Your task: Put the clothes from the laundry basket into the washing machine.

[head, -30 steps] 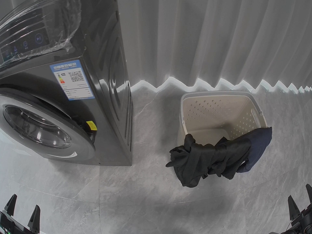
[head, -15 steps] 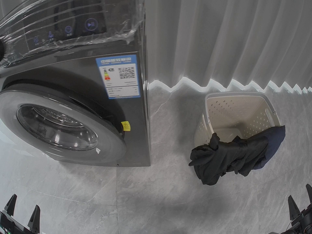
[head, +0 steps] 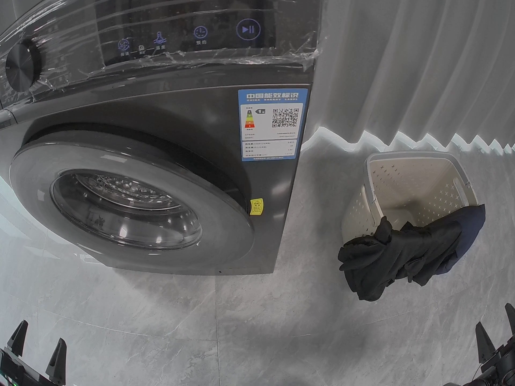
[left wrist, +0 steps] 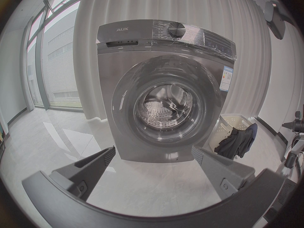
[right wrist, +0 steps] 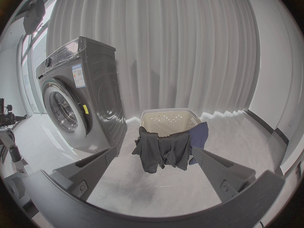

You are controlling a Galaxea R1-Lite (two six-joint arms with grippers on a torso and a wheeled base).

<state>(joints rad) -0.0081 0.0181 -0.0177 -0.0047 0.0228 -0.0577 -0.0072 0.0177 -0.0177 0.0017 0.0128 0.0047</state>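
Well ahead of our right jaws, spread empty like the left jaws, clothes (right wrist: 161, 151) droop over the laundry basket (right wrist: 166, 121) rim; we judge them soft, light, best pinched where bunched.

Qty check. Washing machine (head: 161, 119): 1 unit. Laundry basket (head: 358, 215): 1 unit. Clothes over basket rim: 2 pcs, i.e. 1 black garment (head: 391, 255), 1 navy garment (head: 473, 220). Machine front: 1 round door (head: 126, 210), 1 energy label (head: 272, 124), 1 yellow sticker (head: 257, 206), 1 ctrl dial (head: 20, 66).

Home laundry corner: washing machine (head: 161, 151), laundry basket (head: 418, 188), white curtains (head: 418, 54), marble floor (head: 268, 328).
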